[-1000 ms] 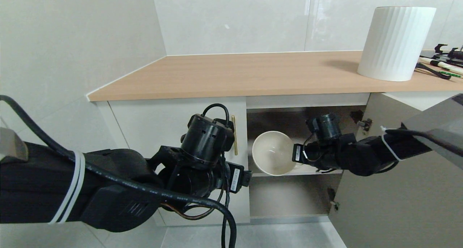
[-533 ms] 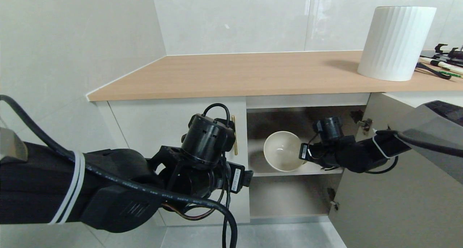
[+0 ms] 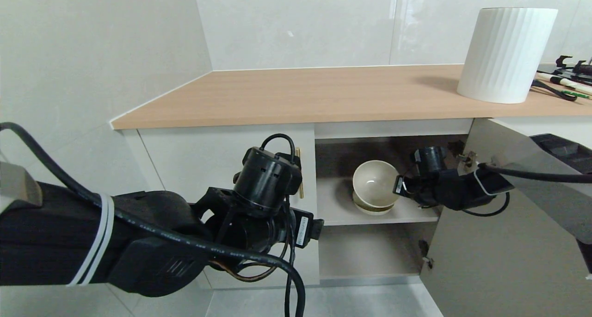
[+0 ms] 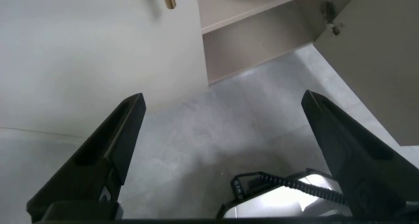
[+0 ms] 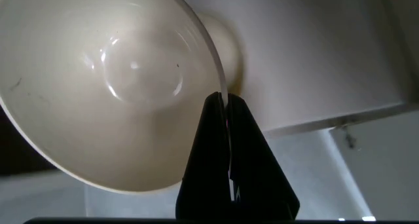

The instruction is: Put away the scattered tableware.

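**Bowl going onto the shelf stack — not yet let go**

I am holding the bowl [image 3: 373,180] inside the open cabinet, toward 4 o'clock in my head view; the right gripper [image 3: 397,187] is sitting at the bowl's 3 o'clock, its fingers [image 5: 226,152] pinched narrow on the rim, one inside and one outside. The bowl is tilting with its mouth partly toward me, and it is hanging just over a second bowl [image 3: 372,207] that is already resting on the shelf [image 3: 335,210] at its 6 o'clock; whether the two are touching I cannot tell. The left gripper [image 4: 222,119] is idling in front of the closed door [image 3: 222,159], its fingers spread wide and holding nothing, pointing down at the floor.

As I am judging it, one bowl is put away and this one is nearly there — levelling, lowering and letting go are what is left for it. On the countertop [image 3: 300,95], at 2 o'clock, a white ribbed container [image 3: 506,53] is standing, and some dark-handled utensils [image 3: 562,83] are lying at its 3 o'clock; those may be waiting for a turn, though I cannot make them out well.

Compared with a second ago, the bowl is sitting deeper in the cabinet and further toward 3 o'clock; it was at the shelf's front edge then, facing me squarely and hiding the lower bowl. The right arm has followed it in; the left arm has barely shifted.
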